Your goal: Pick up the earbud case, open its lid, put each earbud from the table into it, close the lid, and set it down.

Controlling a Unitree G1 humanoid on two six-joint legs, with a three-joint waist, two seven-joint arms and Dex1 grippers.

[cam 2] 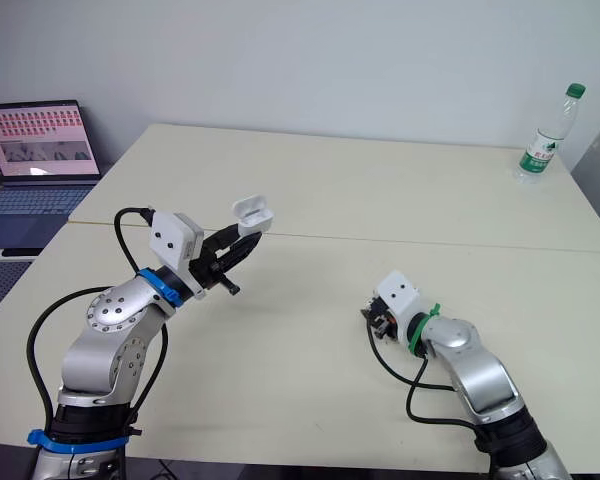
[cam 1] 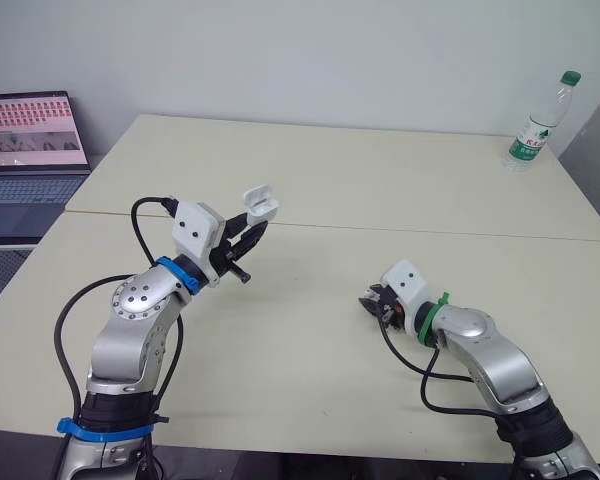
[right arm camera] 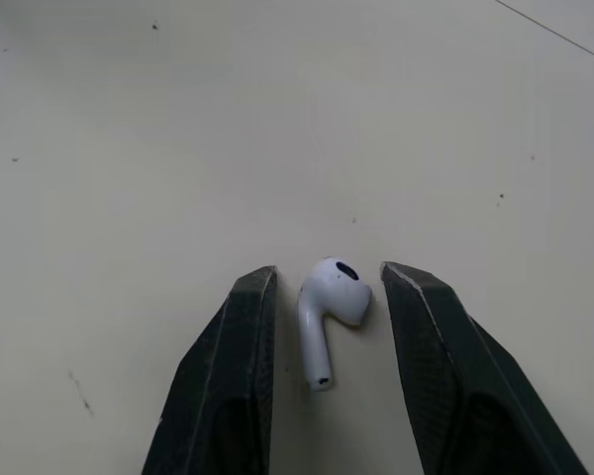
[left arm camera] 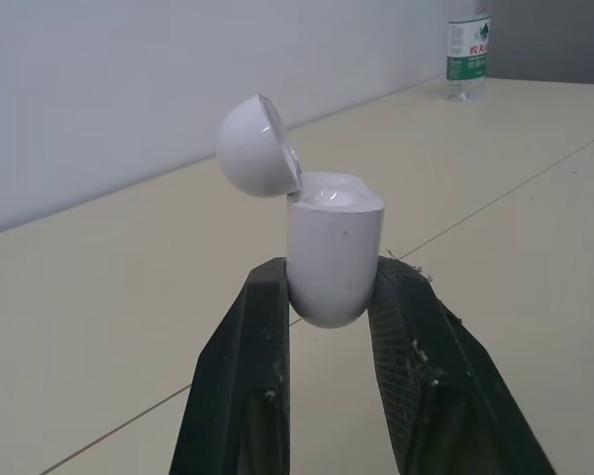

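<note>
Left wrist view, case: white, upright, pinched at the rounded lower half between two black fingers; held in the air, clear of the table.
Lid: standing open on its hinge, tipped back to one side, joined to the case rim at one point only.
Case top: uncovered and facing up; contents not discernible.
Left gripper: clamped onto the case, one finger pressed against each side; positioned above the left half of the table, near the seam and well in from the left edge.
Earbud: white, lying flat on the table surface, right of centre and nearer the near edge than the far one; bulbous head pointing away from the wrist, stem pointing back toward it.
Right gripper: spread apart and holding nothing; tips low at the table surface, one finger on either side of the earbud, a narrow gap visible on each side.
Table: pale cream, made of two tops butted together.
Seam: running from the left edge to the right edge, beyond both grippers.
Bottle: clear plastic with green cap and green label, upright by the far right corner, well apart from both grippers.
Laptop: open with screen lit, beyond the left edge of the table, on a separate surface.
</note>
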